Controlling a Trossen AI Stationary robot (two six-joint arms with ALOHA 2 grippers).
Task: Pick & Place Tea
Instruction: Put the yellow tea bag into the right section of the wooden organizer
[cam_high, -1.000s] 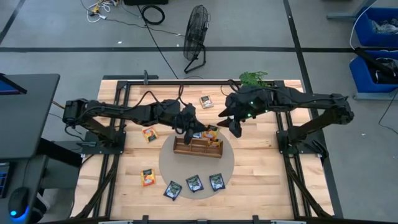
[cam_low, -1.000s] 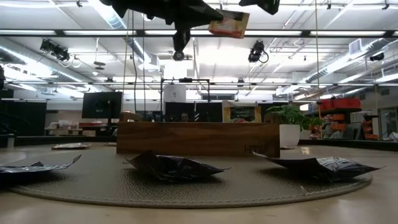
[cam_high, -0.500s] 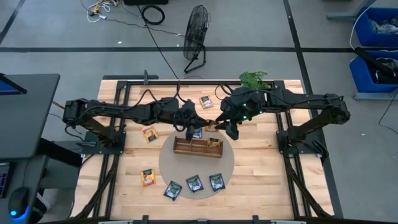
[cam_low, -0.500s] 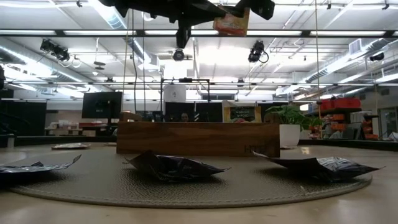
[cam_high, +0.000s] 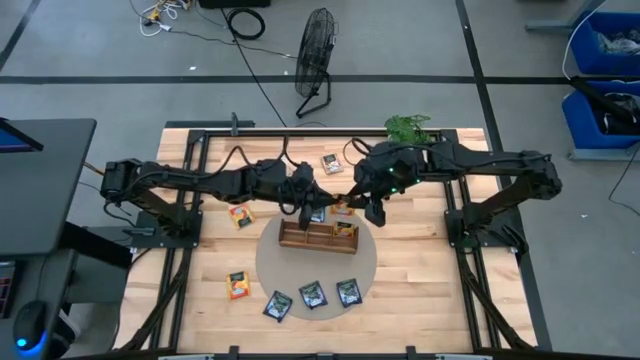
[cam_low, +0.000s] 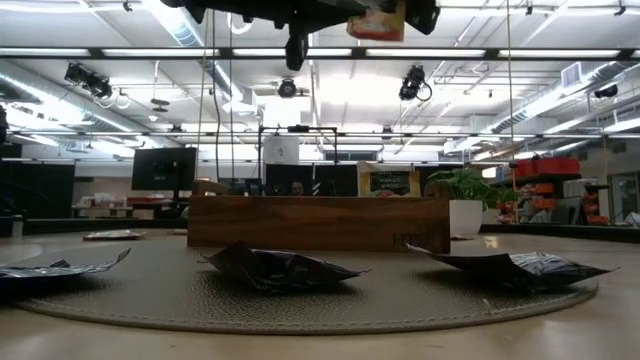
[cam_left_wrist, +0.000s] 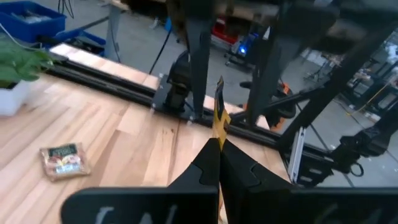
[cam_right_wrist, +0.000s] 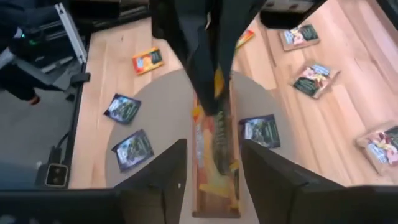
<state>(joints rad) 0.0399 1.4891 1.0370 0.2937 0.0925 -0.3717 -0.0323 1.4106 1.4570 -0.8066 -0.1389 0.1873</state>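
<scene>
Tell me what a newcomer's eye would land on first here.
Both dark arms meet above the wooden tray at mid-table: the left hand is shut on an orange tea packet, held edge-up in the air, with the right hand open right beside it. Below, three dark blue packets lie in a row on the round mat.

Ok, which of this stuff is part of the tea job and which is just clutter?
Job: orange tea packet held in left gripper; dark blue packets on mat; loose orange packets; white-and-brown packet; wooden tray; right gripper, open, close by.
Lying about: potted plant, fan, blue bins.
</scene>
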